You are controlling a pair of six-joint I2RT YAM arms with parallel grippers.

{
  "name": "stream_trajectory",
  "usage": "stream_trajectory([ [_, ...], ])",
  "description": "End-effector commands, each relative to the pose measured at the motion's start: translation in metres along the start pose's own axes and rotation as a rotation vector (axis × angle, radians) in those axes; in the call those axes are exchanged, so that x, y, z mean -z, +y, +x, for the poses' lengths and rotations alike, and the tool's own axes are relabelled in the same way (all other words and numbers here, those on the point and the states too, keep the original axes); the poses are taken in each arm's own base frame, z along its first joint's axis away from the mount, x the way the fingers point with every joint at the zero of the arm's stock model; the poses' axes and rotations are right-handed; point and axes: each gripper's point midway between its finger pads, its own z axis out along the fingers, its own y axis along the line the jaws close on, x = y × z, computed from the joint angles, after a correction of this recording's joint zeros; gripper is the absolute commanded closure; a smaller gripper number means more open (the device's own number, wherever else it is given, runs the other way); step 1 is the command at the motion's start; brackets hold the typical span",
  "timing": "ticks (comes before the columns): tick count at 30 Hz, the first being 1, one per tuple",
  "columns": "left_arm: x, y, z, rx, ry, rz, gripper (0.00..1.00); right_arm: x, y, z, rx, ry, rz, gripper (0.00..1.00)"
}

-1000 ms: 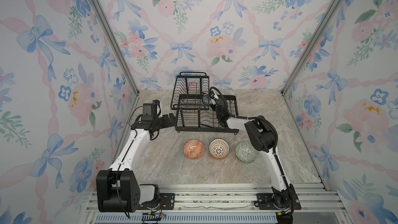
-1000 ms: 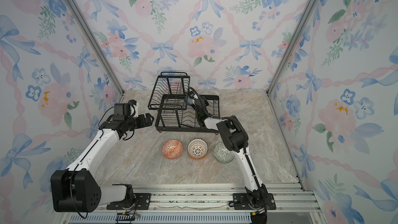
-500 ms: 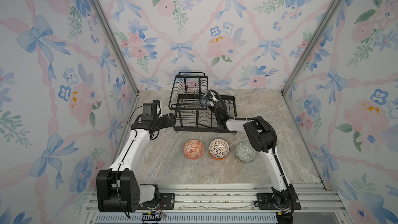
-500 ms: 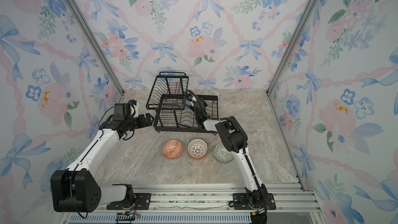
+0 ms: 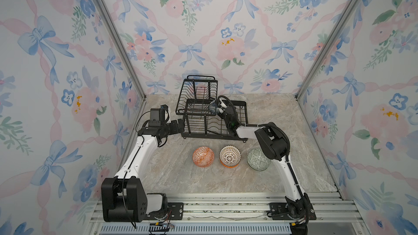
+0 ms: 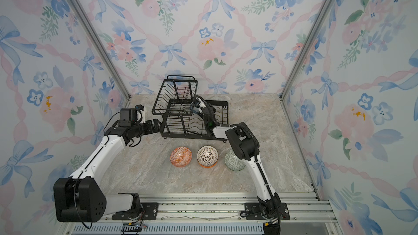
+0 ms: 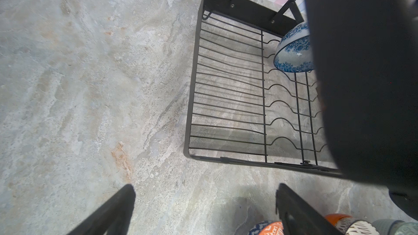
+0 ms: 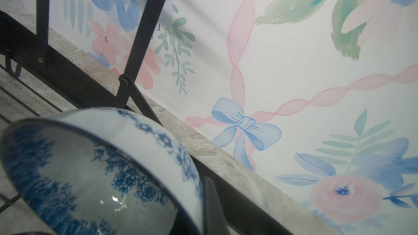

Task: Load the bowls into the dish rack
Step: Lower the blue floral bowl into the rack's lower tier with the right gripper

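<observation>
Hanging wide open just beside the dish rack (image 5: pixel 213 135), the left end effector (image 5: pixel 181 125) braces nothing — a push could slide the rack. The blue-white floral bowl (image 5: pixel 213 107), tilted over the lower tray (image 5: pixel 240 118) in the right end effector's (image 5: pixel 217 109) pinch, might slip or clip an upright (image 8: pixel 147 30). Whether it touches the wires is hidden.

This is a robot test booth. Panels of pink-and-blue bow wallpaper (image 5: pixel 203 30) in grey aluminium frame bars (image 5: pixel 114 35) enclose a beige marble-look counter (image 5: pixel 282 114); white-and-black robot arms (image 5: pixel 138 152) stand on a ribbed metal rail (image 5: pixel 226 209).
</observation>
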Motion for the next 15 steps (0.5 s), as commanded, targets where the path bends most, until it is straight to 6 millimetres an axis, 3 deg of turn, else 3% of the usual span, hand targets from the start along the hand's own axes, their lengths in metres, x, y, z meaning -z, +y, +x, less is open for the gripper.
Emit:
stream_trajectory([
  [1,-0.0019,-0.0007,-0.0002,0.016,0.003,0.011,0.02,0.0104,0.0469,0.0252,0.195,0.083,-0.100,1.00],
  [10,-0.0027,0.0002,0.0027,0.018,0.009,0.009,0.02,0.0114,0.0489,0.0295,0.247,0.089,-0.096,1.00],
  [15,-0.0021,0.0002,0.0021,0.016,0.007,0.009,0.02,0.0111,0.0496,0.0305,0.250,0.091,-0.099,0.89],
])
